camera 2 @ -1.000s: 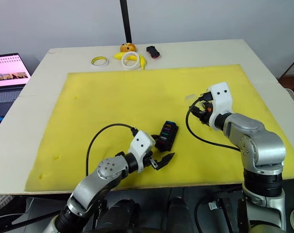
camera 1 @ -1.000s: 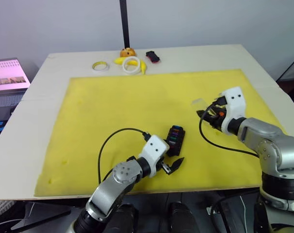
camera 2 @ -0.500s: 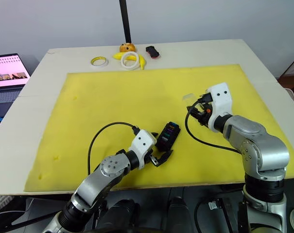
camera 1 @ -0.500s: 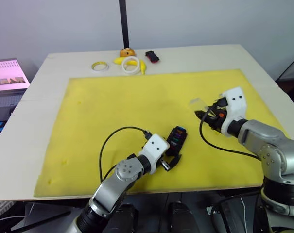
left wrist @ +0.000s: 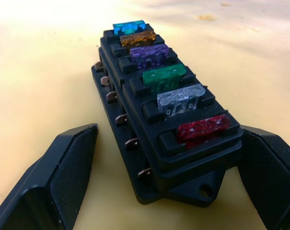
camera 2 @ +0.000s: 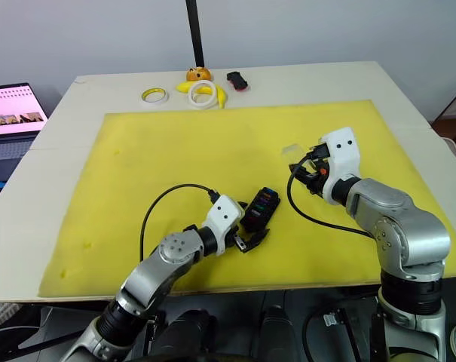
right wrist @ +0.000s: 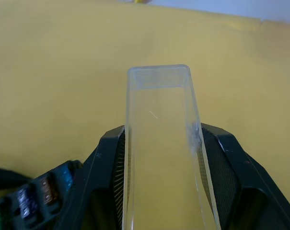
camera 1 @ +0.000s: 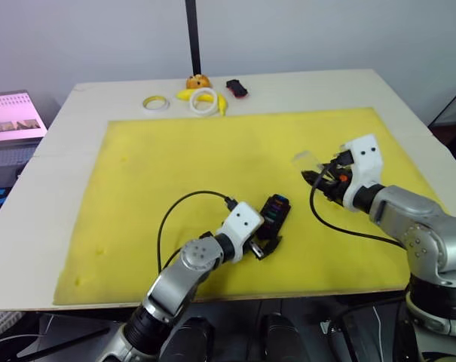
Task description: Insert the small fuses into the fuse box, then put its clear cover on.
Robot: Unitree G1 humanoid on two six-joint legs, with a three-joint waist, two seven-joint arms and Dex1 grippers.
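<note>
The black fuse box (left wrist: pixel 149 124) lies on the yellow mat (camera 1: pixel 175 166), near its front edge. Several small fuses (left wrist: pixel 164 79) stand in one row in its slots: blue, orange, purple, green, clear and red. My left gripper (left wrist: pixel 166 132) is open, with one finger on each side of the box's near end and not touching it. To the right, my right gripper (right wrist: pixel 164 139) is shut on the clear cover (right wrist: pixel 161 124). The cover (camera 1: pixel 307 158) sticks out past the fingers, held a little above the mat.
At the table's back edge lie a yellow tape ring (camera 1: pixel 155 102), a white ring (camera 1: pixel 204 100) on a yellow object, an orange object (camera 1: pixel 198 81) and a black-and-red object (camera 1: pixel 237 88). A black pole (camera 1: pixel 192 38) rises there. A laptop (camera 1: pixel 13 117) sits off the left side.
My left gripper has moved forward along the mat to the fuse box, and its fingers now stand on either side of the box's near end. The right gripper and cover have barely moved.
</note>
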